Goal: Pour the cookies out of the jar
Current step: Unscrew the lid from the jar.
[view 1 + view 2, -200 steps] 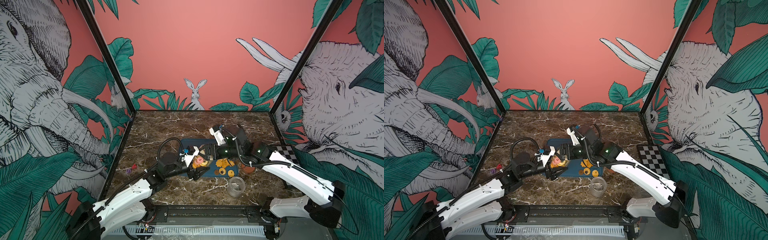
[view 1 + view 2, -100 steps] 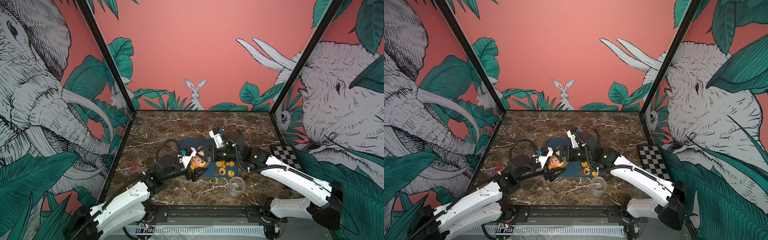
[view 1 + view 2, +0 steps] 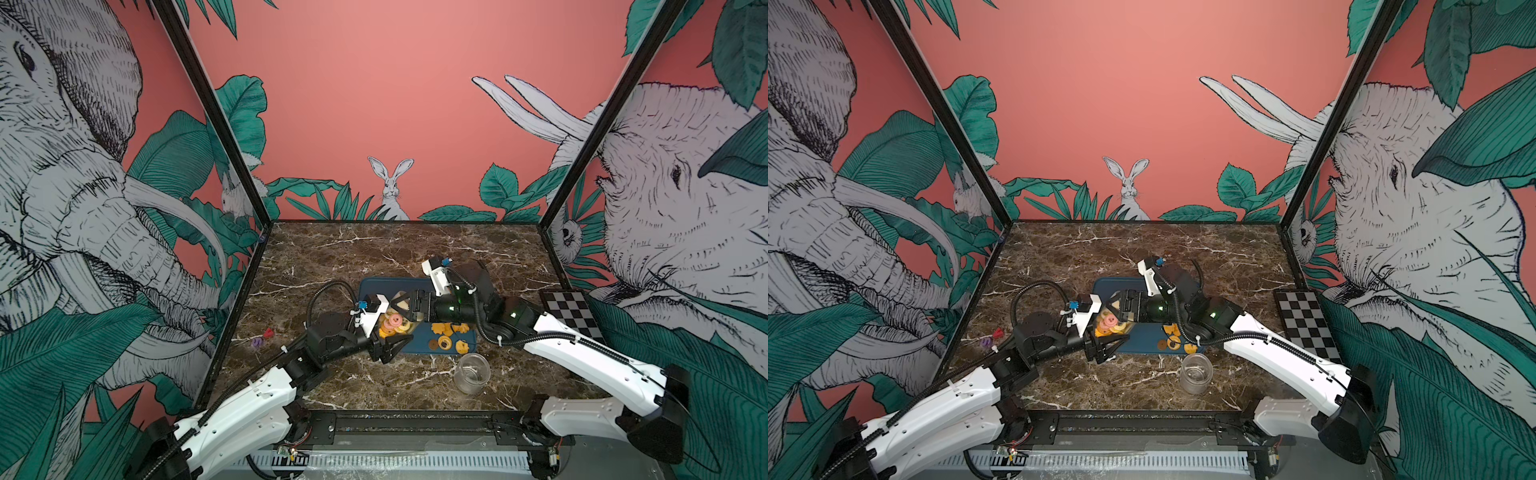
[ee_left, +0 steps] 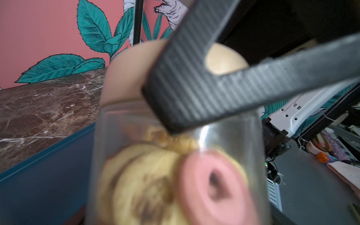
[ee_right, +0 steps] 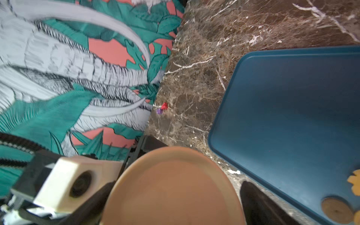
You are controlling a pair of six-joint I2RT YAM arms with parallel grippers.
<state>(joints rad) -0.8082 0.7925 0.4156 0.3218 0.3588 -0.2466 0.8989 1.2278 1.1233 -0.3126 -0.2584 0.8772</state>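
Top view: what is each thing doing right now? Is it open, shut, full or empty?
Cookie jar: tilted, held up, cookies inside.
Lid: on the cookie jar.
Left gripper: shut on the cookie jar.
Right gripper: fingers around the lid; squeezing or not, can't tell.
Empty jar: upright, no lid.
Tray: lying flat, a few loose cookies on it.
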